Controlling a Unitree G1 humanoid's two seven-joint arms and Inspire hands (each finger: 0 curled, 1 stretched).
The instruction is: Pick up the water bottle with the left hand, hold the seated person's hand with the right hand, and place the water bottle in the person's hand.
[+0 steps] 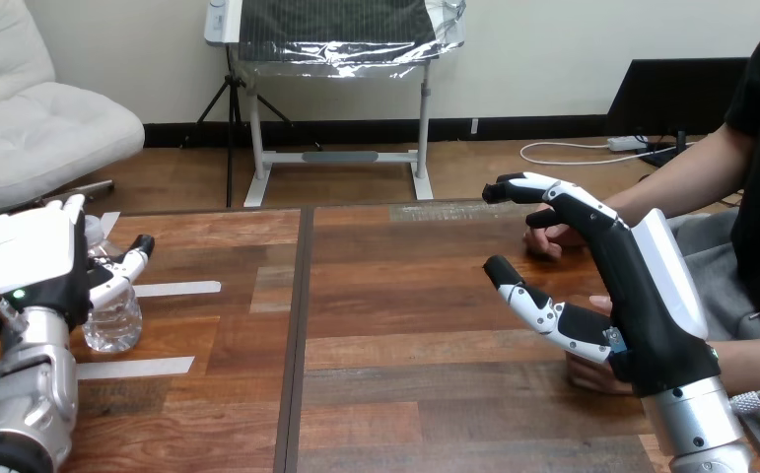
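Head view shows the left hand (35, 264) open beside the water bottle (114, 323) standing on the table (405, 305) at the left, the right hand (617, 296) spread wide over the person's hand (585, 372), so gripping seems next.

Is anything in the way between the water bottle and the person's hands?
No, the table between the water bottle and the person's hands is bare. The right robot hand is right beside those hands, open.

Bright even indoor light, soft sheen on table (385, 325), shadows faint & diffuse
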